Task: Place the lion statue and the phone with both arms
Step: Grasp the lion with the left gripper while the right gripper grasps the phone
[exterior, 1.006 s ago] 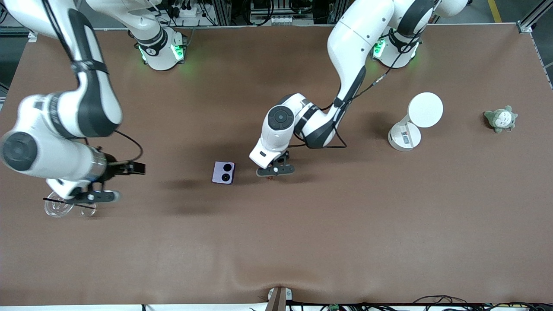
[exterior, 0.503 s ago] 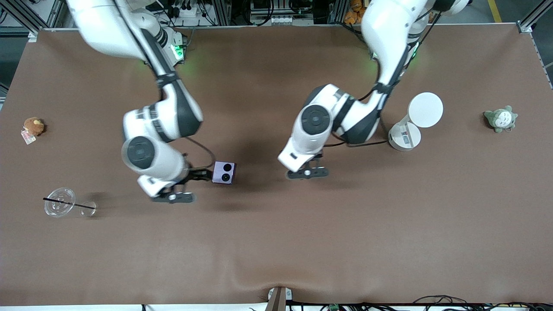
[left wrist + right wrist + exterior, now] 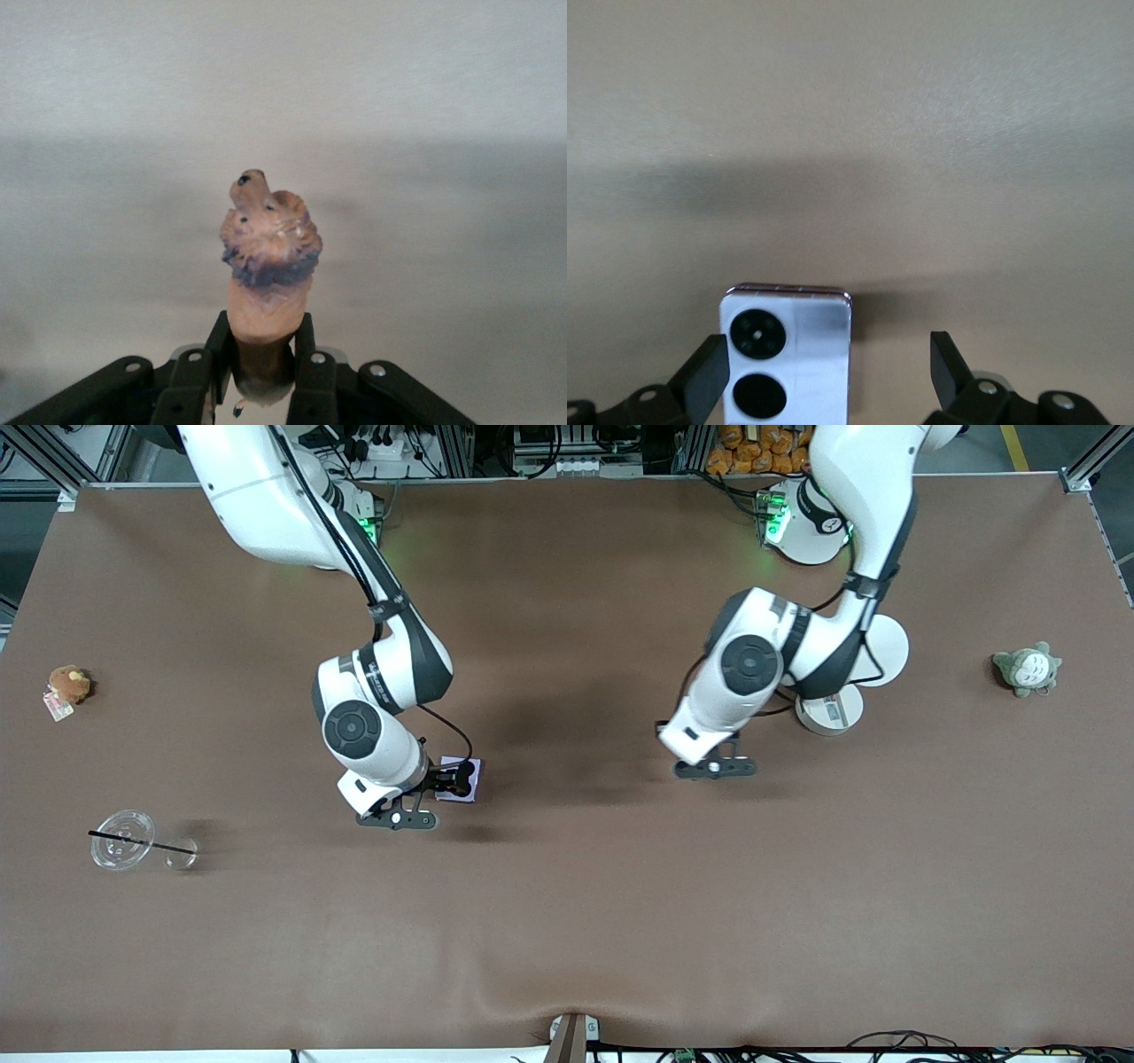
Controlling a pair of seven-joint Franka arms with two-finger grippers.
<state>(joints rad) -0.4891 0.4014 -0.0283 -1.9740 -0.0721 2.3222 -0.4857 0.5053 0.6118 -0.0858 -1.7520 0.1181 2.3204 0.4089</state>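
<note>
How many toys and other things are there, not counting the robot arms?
Plush toys: 2, a brown one and a grey-green one
Lion statue: 1
Phone: 1
Clear cup with black straw: 1
White stand: 1
Total: 6

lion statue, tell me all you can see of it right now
The lion statue is a small reddish-brown figurine with a ruffled mane edged in a darker grey-blue, a raised snout and dark dots for eyes and nose. It looks like painted plastic or resin. Its body is clamped in the shut left pincer, head sticking out past the fingertips. It is carried above the brown table, touching nothing but the pincer. Its legs and tail are hidden from view.
</note>
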